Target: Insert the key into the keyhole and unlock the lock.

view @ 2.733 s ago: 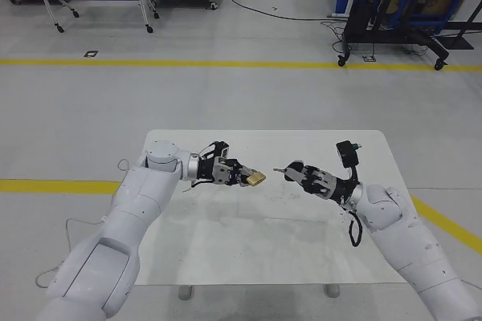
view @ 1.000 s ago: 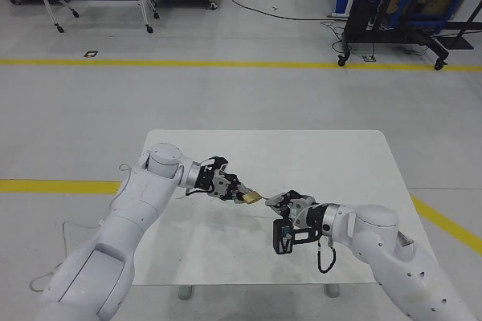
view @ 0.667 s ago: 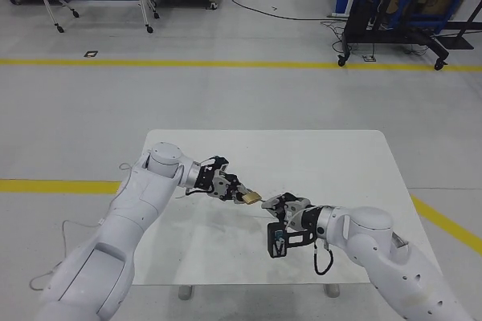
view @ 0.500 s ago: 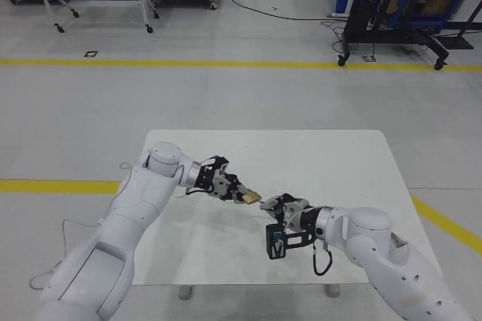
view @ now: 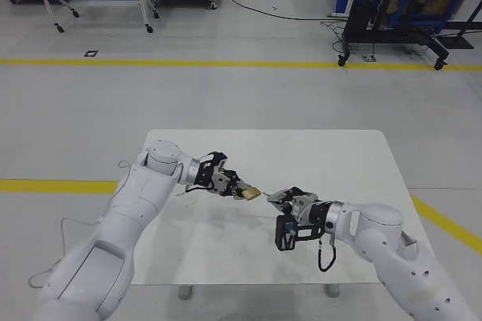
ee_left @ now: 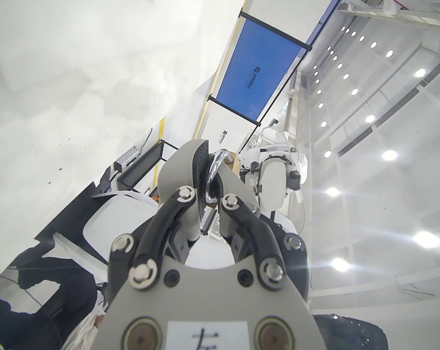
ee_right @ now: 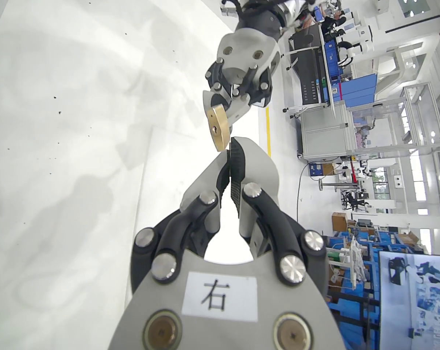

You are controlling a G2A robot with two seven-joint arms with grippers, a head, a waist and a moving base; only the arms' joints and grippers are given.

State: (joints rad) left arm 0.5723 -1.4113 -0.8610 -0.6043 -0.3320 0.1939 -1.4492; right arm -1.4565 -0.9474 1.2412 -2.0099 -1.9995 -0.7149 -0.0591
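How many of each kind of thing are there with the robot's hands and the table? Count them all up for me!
Grippers: 2, the left gripper and the right gripper
Padlock: 1, gold
Key: 1, only a thin tip showing
Table: 1, white
Total: 5

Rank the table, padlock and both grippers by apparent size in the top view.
1. table, by far the largest
2. left gripper and right gripper, which look about alike, so unranked
3. padlock, the smallest
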